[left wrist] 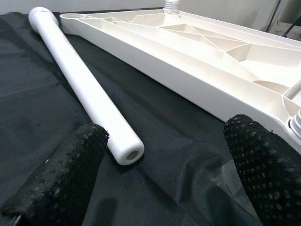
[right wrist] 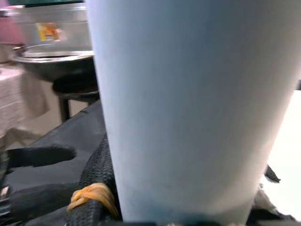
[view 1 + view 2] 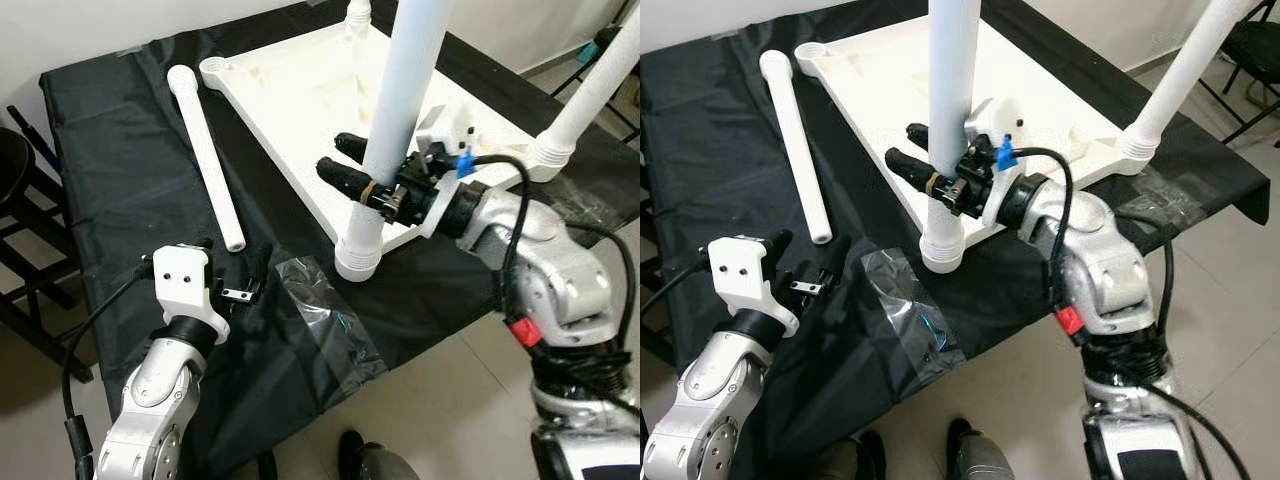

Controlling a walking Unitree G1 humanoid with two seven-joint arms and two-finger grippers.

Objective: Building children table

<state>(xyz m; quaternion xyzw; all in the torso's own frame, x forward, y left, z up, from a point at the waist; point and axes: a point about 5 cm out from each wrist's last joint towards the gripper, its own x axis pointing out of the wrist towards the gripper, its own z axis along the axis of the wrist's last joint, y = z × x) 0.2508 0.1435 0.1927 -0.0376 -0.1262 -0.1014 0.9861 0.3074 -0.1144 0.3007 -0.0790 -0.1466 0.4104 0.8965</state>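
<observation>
On the black-draped worktop (image 3: 120,120), the right tool (image 3: 365,170) clamps an upright table leg (image 3: 400,110); a skewed thread could jam it. The left tool (image 1: 164,165) gapes empty at seven o'clock.

Left gripper (image 1: 164,179) fingers (image 1: 56,181) spread wide, low over black cloth (image 1: 42,103). Loose white leg (image 1: 84,89) lies on cloth, rounded end with small hole just beside one finger, apart from it. White tabletop (image 1: 197,56) upside down beyond, ribbed underside up, corner socket near leg's far end. Clear plastic film (image 1: 225,174) near other finger
</observation>
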